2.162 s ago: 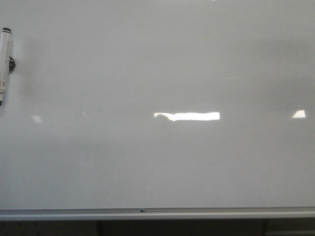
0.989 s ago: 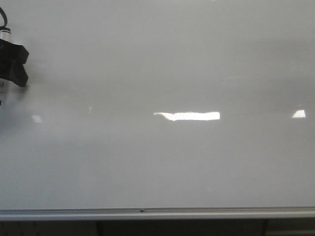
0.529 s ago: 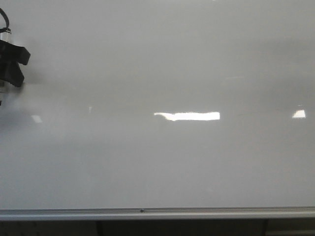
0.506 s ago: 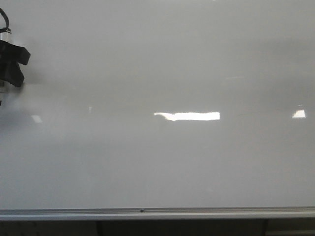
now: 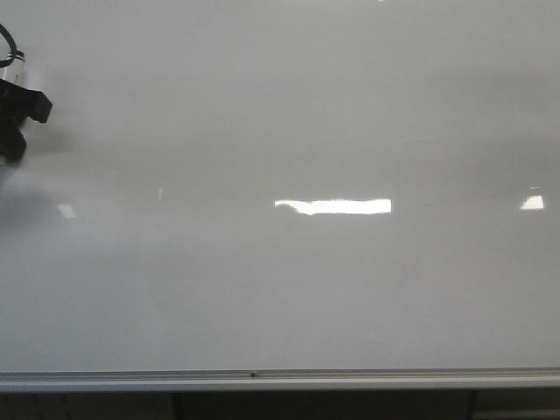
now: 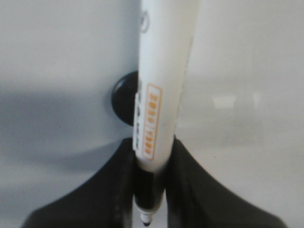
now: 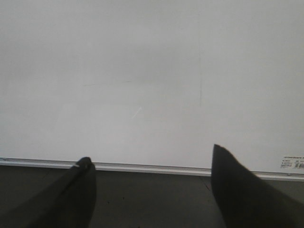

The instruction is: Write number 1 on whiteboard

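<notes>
Since the earliest frame, your left gripper has come in over the marker at the left edge of the whiteboard, and over the last half second it has slid a little farther toward that edge, so that less of its black body shows in the front view.

You can see in the left wrist view that the left gripper is clenched on the marker pen: both black fingers press against the white barrel, with the dark tip of the pen poking out between them. A round black disc sits just beside the barrel, partly hidden behind it.

Your right gripper is released, its two dark fingers well apart and nothing between them. It hangs over the board's silver frame strip along the edge.

You will find no clear number 1 on the board. Its surface shows only bright glare patches near the middle and toward the right edge.
</notes>
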Action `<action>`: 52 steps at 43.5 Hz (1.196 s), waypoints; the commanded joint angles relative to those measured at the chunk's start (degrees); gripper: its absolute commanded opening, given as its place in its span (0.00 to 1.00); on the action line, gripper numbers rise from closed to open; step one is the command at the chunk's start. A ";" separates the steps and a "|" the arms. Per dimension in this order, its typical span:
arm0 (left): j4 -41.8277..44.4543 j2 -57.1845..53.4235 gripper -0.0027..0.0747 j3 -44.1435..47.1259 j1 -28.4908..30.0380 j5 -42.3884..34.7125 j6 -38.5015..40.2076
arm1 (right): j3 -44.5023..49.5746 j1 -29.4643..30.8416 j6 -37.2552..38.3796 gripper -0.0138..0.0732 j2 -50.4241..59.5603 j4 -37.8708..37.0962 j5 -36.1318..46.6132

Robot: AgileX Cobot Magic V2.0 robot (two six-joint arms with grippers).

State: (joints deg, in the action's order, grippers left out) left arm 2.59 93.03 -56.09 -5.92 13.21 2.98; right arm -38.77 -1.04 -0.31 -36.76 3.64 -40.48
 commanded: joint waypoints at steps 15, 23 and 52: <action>0.31 -11.04 0.06 -9.63 -5.05 28.32 -13.10 | -3.88 -0.09 -1.58 0.78 -2.65 3.09 -1.34; -0.65 -14.76 0.06 -13.80 -12.55 41.60 -21.24 | -8.90 -0.91 -6.23 0.78 -7.38 7.87 -8.73; -17.99 -16.56 0.06 -17.88 -38.02 56.00 -45.13 | -28.86 -24.97 -38.61 0.78 -24.78 23.74 -25.15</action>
State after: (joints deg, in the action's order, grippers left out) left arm -13.78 78.40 -71.99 -41.98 70.07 -41.89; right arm -63.76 -22.70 -35.87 -60.55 25.11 -66.64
